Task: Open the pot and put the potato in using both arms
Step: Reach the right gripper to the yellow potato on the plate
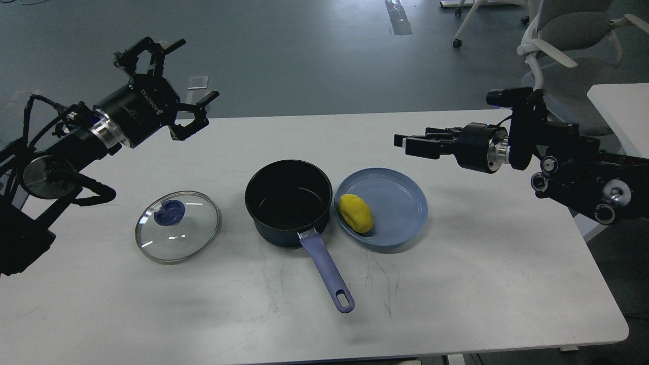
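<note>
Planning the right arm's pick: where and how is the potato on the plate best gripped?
Grip the potato across its narrow middle, coming from above. It lies flat on the left part of the light-blue plate, long axis running near to far; the raised rim and the pot beside it likely block side approaches.

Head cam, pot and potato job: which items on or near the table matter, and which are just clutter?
Part of the job:
- dark round saucepan with lavender handle, open and empty
- yellow oval potato, lying on the light-blue plate
- round glass lid with blue knob, off, left of the saucepan
- left tool, spread open
- right tool

Lying about:
- white office chairs behind the table
</note>
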Controlling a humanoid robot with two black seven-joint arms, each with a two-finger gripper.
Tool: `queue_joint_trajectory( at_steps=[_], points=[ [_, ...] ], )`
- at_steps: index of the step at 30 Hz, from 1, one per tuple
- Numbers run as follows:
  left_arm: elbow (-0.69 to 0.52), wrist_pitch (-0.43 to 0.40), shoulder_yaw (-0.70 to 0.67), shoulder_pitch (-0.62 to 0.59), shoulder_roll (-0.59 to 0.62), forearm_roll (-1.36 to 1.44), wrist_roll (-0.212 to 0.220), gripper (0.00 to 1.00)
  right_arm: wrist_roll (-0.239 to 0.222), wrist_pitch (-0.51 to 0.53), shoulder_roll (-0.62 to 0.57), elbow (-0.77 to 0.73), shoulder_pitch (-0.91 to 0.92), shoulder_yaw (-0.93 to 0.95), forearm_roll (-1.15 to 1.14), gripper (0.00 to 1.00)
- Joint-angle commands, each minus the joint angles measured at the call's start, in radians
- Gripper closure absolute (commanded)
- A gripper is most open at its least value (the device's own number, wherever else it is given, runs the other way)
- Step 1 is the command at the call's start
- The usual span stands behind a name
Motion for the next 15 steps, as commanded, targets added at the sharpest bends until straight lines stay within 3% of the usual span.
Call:
queue_joint_trajectory(
  at_steps=[1, 5, 15],
  points=[
    [-0.001, 0.000, 0.000, 0.005, 0.007, 0.001, -0.004, 0.02, 0.016, -0.010, 0.013, 0.004, -0.007, -0.044, -0.015, 0.00],
    [-0.032, 0.000, 0.000, 0.017, 0.028, 0.004, -0.015, 0.02, 0.098, -0.016, 0.052, 0.008, -0.021, -0.106, -0.022, 0.00],
    [-0.095, 0.000, -0.035, 0.070, 0.088, 0.011, -0.023, 0.02, 0.099, -0.059, 0.105, -0.014, -0.076, -0.120, -0.022, 0.02]
  ],
)
